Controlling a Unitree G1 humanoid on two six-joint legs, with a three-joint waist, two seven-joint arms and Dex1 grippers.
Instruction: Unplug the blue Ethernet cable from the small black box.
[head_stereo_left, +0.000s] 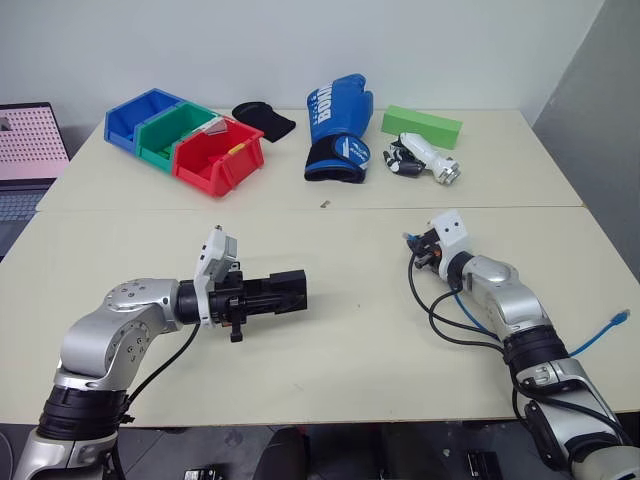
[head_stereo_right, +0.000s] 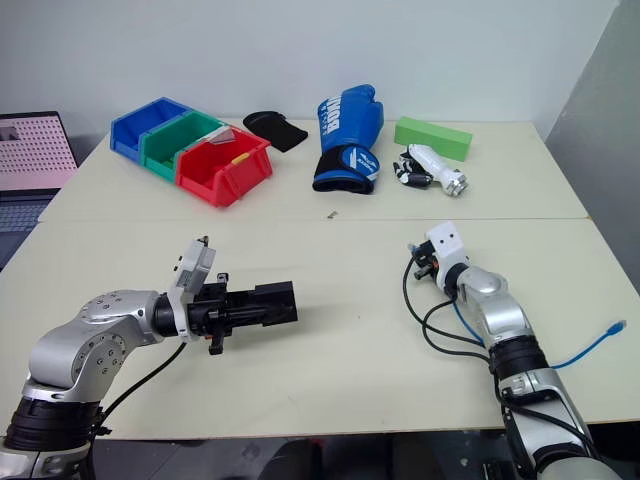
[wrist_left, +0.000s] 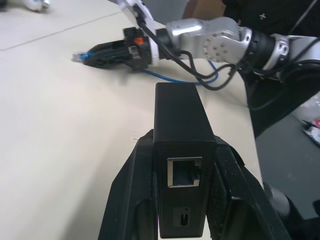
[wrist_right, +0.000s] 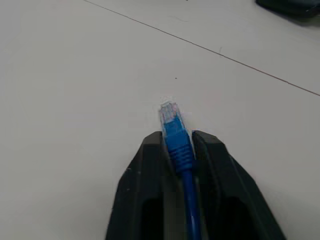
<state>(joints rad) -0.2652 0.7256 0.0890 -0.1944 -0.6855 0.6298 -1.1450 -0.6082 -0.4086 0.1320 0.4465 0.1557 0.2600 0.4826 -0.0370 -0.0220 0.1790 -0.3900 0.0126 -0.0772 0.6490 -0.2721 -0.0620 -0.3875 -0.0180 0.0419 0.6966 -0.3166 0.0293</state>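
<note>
The left gripper (wrist_left: 182, 200) reaches out level, clamped around the small black box (wrist_left: 181, 150), whose port is empty. The right gripper (wrist_right: 181, 142) points low over the table (head_stereo_left: 330, 340), pinching the blue Ethernet cable (wrist_right: 175, 131) just behind its plug, well apart from the box.

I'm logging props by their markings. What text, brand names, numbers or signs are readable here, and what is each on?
White letters on the blue boxing glove: partly legible, seemingly "BON…"; the rest can't be made out.
White print on the glove's black cuff: too small to read.
Small black box: no lettering visible beside its ports.
Bins, green block: no text visible.
</note>
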